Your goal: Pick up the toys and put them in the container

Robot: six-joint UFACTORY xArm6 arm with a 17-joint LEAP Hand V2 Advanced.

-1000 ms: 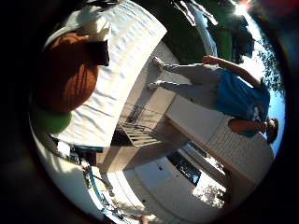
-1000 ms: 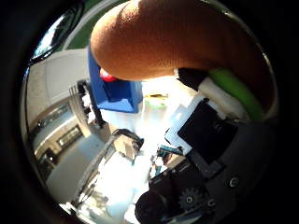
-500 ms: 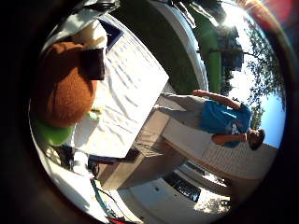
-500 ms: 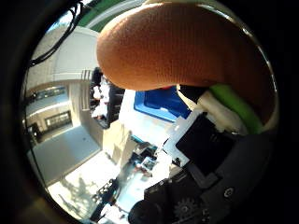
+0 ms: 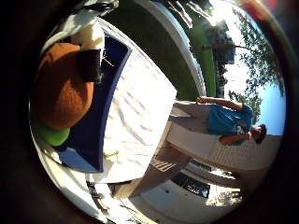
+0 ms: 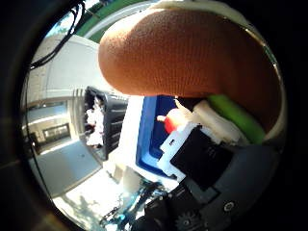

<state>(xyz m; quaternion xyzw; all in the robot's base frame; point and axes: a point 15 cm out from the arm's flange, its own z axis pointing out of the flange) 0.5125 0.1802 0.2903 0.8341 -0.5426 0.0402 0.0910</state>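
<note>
My hand is shut on a green plush toy; my brown finger fills much of the right thumb side palm view, close to the palm. Beneath it is a blue container with a red and white toy inside. In the right little finger side palm view the green toy sits against my brown finger, above the blue container that stands on a white table.
A person stands on paving beyond the table's far edge, away from the toys. Grass and a pale path lie behind. A dark crate stands beside the container.
Both views have swung as the hand carried the green toy along. The blue container now lies under the toy and fills more of the views.
</note>
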